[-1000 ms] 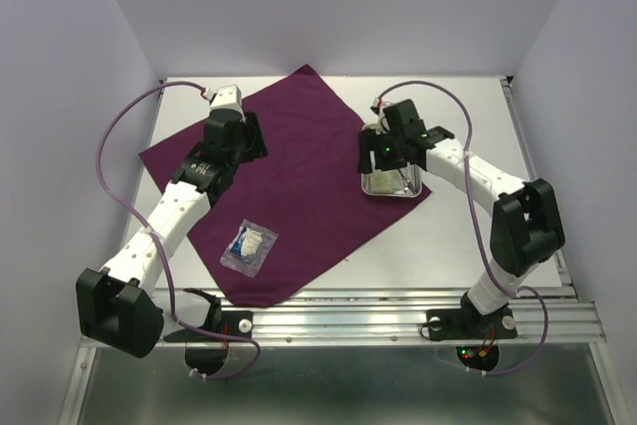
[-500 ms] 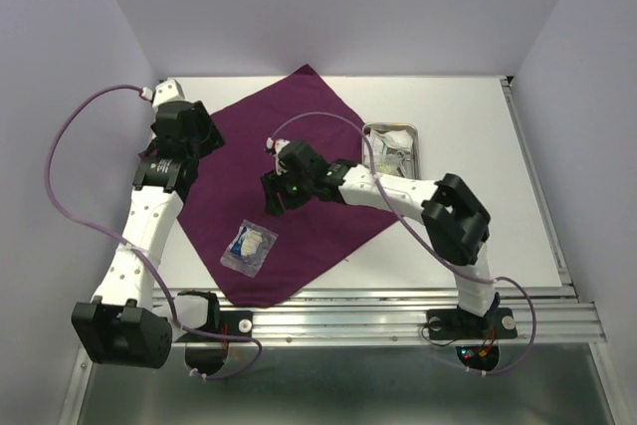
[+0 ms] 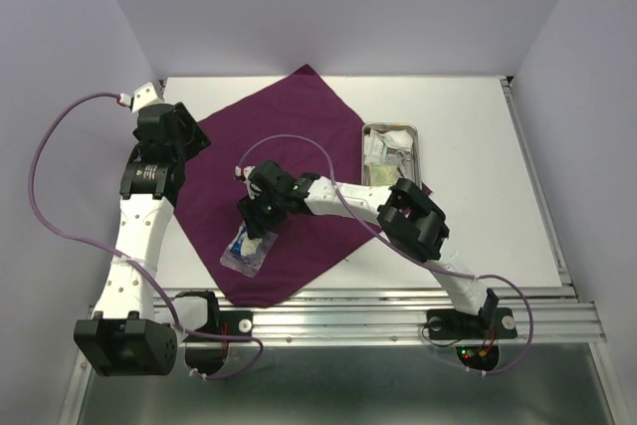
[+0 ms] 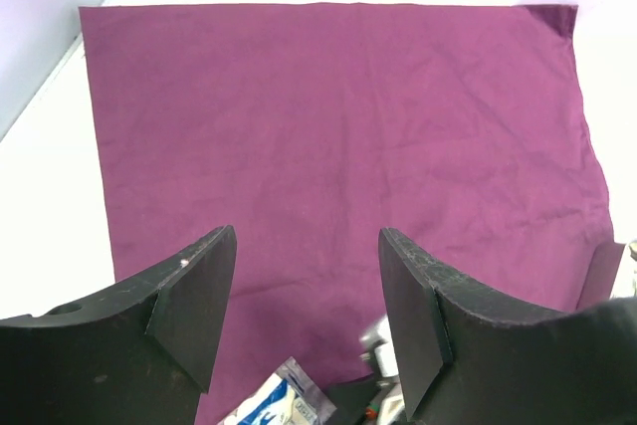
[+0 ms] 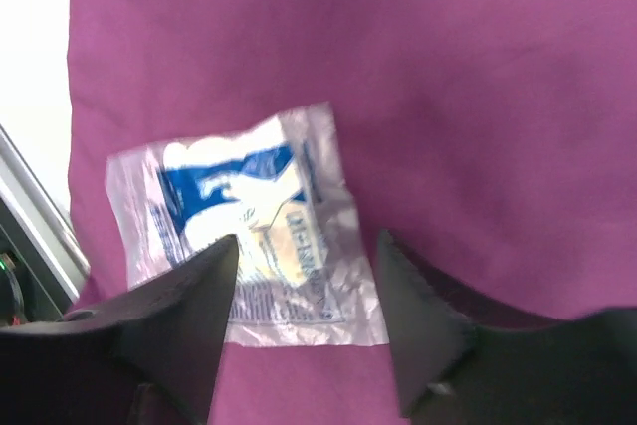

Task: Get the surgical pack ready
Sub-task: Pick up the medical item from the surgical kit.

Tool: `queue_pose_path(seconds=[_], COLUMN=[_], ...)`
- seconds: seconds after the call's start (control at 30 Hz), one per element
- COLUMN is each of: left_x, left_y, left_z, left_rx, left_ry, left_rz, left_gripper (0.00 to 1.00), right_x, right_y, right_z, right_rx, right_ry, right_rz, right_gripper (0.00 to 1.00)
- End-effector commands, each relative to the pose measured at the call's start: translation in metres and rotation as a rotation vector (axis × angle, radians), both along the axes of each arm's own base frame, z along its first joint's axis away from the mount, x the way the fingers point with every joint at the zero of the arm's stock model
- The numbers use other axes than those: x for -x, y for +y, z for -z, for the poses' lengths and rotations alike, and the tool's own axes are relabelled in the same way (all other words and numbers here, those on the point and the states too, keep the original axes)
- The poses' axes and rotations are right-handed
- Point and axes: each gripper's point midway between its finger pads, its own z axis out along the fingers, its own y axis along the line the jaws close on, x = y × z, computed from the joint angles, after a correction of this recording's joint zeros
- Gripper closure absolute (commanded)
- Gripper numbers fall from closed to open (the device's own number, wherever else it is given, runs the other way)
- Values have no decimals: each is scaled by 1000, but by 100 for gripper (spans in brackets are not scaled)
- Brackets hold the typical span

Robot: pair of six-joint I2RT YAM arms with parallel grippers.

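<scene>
A dark-purple cloth (image 3: 299, 146) lies spread as a diamond on the white table. At its right corner stands the steel tray (image 3: 421, 151), holding white gauze and clear packets (image 3: 386, 151). A clear packet with blue print (image 3: 249, 246) lies on the cloth's near part. Just above it hangs my right gripper (image 3: 256, 221), open; in the right wrist view its tips (image 5: 309, 241) frame the packet's (image 5: 249, 216) lower right corner. Over the cloth's left corner my left gripper (image 3: 189, 136) stands open and empty (image 4: 307, 236). No scissors or tweezers can be made out.
The right arm (image 3: 338, 196) stretches low across the cloth from the tray side. A metal rail (image 3: 398, 306) runs along the table's near edge. Lilac walls close in the left, right and back. White table (image 3: 478, 196) shows right of the tray.
My right gripper swung from over the tray leftward across the cloth to just above the printed packet. The left gripper drew back from the cloth's upper left to its left corner.
</scene>
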Motion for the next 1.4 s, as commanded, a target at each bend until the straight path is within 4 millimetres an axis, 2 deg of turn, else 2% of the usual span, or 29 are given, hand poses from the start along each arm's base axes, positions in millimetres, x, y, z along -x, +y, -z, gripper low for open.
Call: queue_pose_path(seconds=[0.0,0.07,0.3,0.4,0.43,0.5,0.53,0.6,0.67,0.73,0.83,0.9,0.97,1.0,1.07,1.1,1.13,1.2,1.37], left_x=[0,-1,0,0,0,0,-1,-1,-2,-2,-2,-2,-2,-2,-2,-2,-2,-2,-2], left_y=[-1,-1,-3,-4,-4,-4,-5,-4,-5,-5,-5,-5,-5,-5,-5,-5,-5,-5,-5], left_z=[-8,-8,-6,-4,-4,-3,-2,-1,1,3,4,4,6,6,7,6,7,6,6], left_rx=[11,13,18,20,20,20,21,23,24,25,25,23,22,22,22,23,23,22,18], left_ry=[-38,-39,-39,-36,-37,-35,-35,-33,-30,-26,-26,-25,-20,-20,-18,-23,-20,-23,-22], left_rz=[8,9,18,20,20,23,25,24,27,28,28,29,29,29,29,29,29,28,28], left_gripper=[29,29,30,30,30,30,30,30,30,30,30,30,30,30,30,30,30,30,30], right_x=[22,31,38,42,38,44,37,41,40,37,32,30,28,27,25,24,22,15,-20], right_y=[5,8,8,7,5,6,3,3,3,3,4,6,7,9,9,10,9,7,-17], right_z=[6,6,12,22,26,31,36,39,39,37,27,18,11,2,-5,-16,-15,-31,-74], right_rx=[10,4,27,75,96,147,173,189,189,187,176,158,147,133,120,102,108,97,55], right_ry=[34,47,55,30,12,-48,-75,-91,-99,-106,-130,-141,-153,-161,-171,-178,-184,-222,-296], right_rz=[-85,-114,-146,-157,-150,-165,-148,-157,-148,-128,-101,-92,-82,-76,-66,-53,-43,-6,144], right_gripper=[44,49,47,34,33,34,40,49,63,73,84,88,98,99,99,99,99,99,99])
